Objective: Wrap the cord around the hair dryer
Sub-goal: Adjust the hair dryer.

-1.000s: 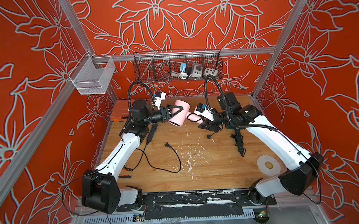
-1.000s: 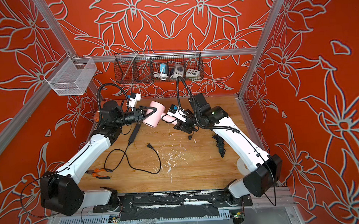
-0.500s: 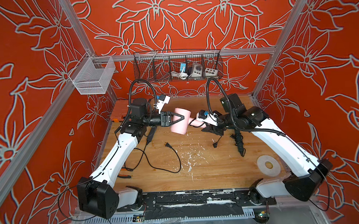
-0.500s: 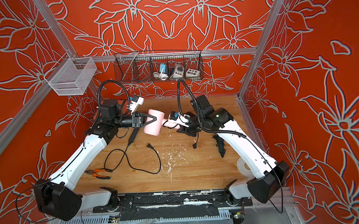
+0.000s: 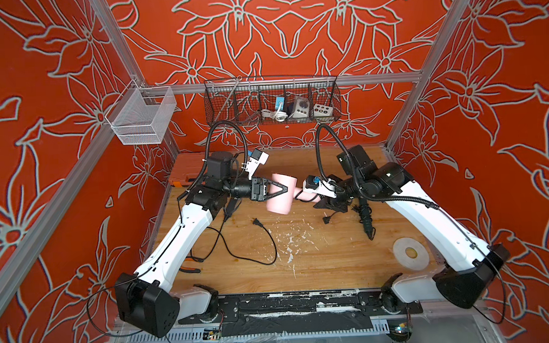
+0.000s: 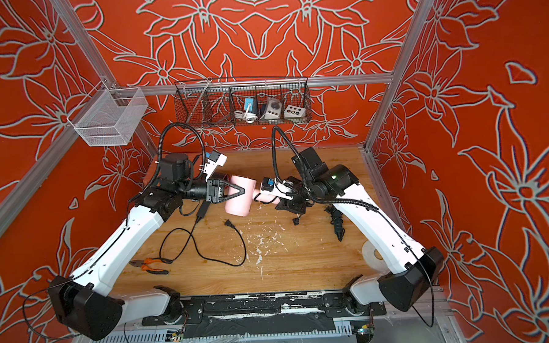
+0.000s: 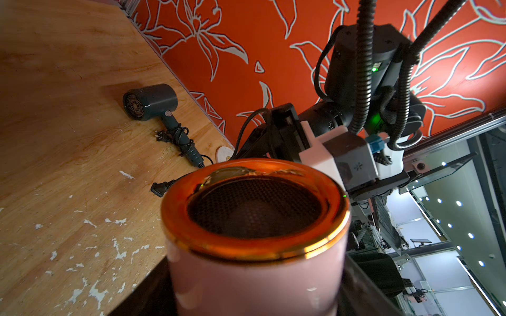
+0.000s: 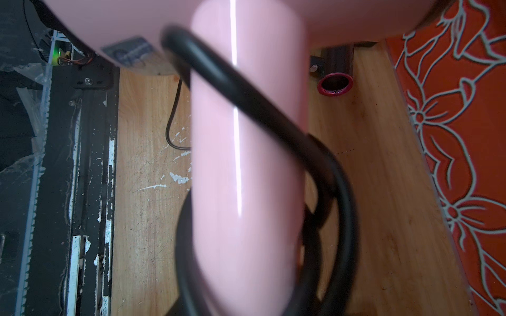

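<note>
A white mesh basket (image 5: pixel 140 120) hangs on the left wall, and orange-handled pliers (image 6: pixel 150 265) lie on the near-left of the wooden table (image 5: pixel 318 266), beside the left arm. A loose black cable (image 5: pixel 238 253) curls over the wood left of centre and ends in a plug (image 5: pixel 257 223). Farther back, the left gripper (image 5: pixel 285 188) reaches rightward, turned on its side, its fingers pinching the barrel of the pink hair dryer (image 5: pixel 281 202). The left wrist view shows that barrel's gold-rimmed mouth (image 7: pixel 254 210) directly ahead, with the table well beneath. The hair dryer is at far centre, between the two arms, with its barrel to the left and its handle (image 8: pixel 241 142) pointing right. On the far wall behind it hangs a wire basket (image 5: pixel 271 102) holding small electrical parts. The cord (image 8: pixel 260 104) crosses the handle in one slanting turn and loops on round its end, blurred in the right wrist view. The right gripper (image 5: pixel 324 203) meets the handle's end. Its fingers are hidden beneath the wrist camera in both top views and lost in blur up close, so it cannot be told whether they clamp. To the right lies a dark hair dryer (image 7: pixel 150 101) with its own wire wound on its grip. A white tape roll (image 5: pixel 410 254) rests at near-right.
</note>
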### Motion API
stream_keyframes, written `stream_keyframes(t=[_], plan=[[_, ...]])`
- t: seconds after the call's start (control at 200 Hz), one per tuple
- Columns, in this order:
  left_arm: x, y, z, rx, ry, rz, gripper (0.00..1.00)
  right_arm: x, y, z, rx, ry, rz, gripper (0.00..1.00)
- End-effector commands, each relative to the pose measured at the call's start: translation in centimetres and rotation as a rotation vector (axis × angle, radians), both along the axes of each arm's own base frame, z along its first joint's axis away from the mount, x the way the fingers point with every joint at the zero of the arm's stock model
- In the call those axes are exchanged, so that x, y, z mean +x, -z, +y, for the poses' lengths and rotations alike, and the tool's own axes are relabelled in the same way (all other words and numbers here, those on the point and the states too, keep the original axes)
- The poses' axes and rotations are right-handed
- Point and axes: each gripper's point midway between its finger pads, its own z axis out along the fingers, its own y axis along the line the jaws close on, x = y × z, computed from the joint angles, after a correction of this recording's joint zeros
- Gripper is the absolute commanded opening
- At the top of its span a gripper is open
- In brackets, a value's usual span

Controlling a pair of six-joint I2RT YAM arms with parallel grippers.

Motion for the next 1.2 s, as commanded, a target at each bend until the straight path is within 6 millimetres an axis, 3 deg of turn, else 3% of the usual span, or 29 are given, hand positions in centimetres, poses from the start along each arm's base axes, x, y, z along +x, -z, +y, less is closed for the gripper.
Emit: stream_keyframes(t=[0.0, 0.385, 0.545, 0.646, 0.781, 0.911, 1.016, 1.131, 1.196], plan=[[-2.8, 0.3, -2.0, 0.006, 0.136, -0.017, 0.68, 1.5, -4.4, 3.3, 0.147, -0.030, -0.121, 0.00], [-2.8, 2.8, -2.4, 0.082, 0.175, 0.024, 0.83, 1.4, -6.3, 3.5, 0.177, -0.037, -0.211, 0.00], [-2.9, 2.7, -2.8, 0.062, 0.204, 0.023, 0.86, 1.4, -6.4, 3.3, 0.164, -0.041, -0.226, 0.00], [-3.0, 2.1, -3.0, 0.040, 0.219, 0.017, 0.83, 1.5, -6.1, 3.3, 0.154, -0.041, -0.230, 0.00], [-3.0, 2.2, -3.3, 0.036, 0.225, 0.033, 0.57, 1.6, -6.2, 3.3, 0.156, -0.039, -0.233, 0.00], [-2.3, 2.7, -3.5, 0.035, 0.194, 0.054, 0.00, 1.7, -6.2, 3.4, 0.169, -0.024, -0.230, 0.00], [-2.0, 2.5, -3.5, 0.038, 0.172, 0.037, 0.00, 2.1, -6.1, 3.1, 0.164, 0.011, -0.237, 0.00], [-1.6, 1.5, -3.0, 0.033, 0.148, -0.004, 0.00, 2.3, -6.5, 2.4, 0.160, 0.050, -0.249, 0.48], [-1.1, 1.0, -2.4, 0.036, 0.124, -0.015, 0.00, 2.2, -7.0, 1.7, 0.160, 0.073, -0.253, 0.70]])
